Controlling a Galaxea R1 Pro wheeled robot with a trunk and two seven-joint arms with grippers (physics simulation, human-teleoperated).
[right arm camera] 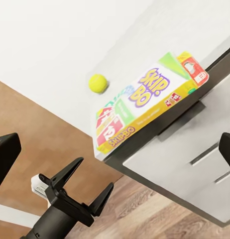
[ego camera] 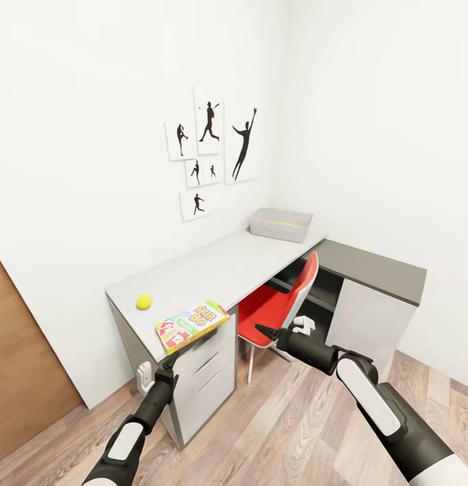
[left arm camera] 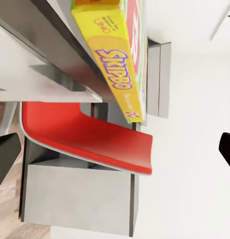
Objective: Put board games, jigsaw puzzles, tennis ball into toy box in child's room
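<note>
Skip-Bo game box (ego camera: 192,325) lies flat at the near corner of the surface (ego camera: 213,270), tennis ball (ego camera: 144,302) near it; toy box (ego camera: 281,224) at far end by wall. Left gripper (ego camera: 167,364) open, empty, below surface edge. Right gripper (ego camera: 266,331) near red chair (ego camera: 277,305), empty, cannot tell opening

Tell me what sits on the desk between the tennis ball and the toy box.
Nothing: in the head view, bare light grey table stretches from the tennis ball to the toy box.
</note>
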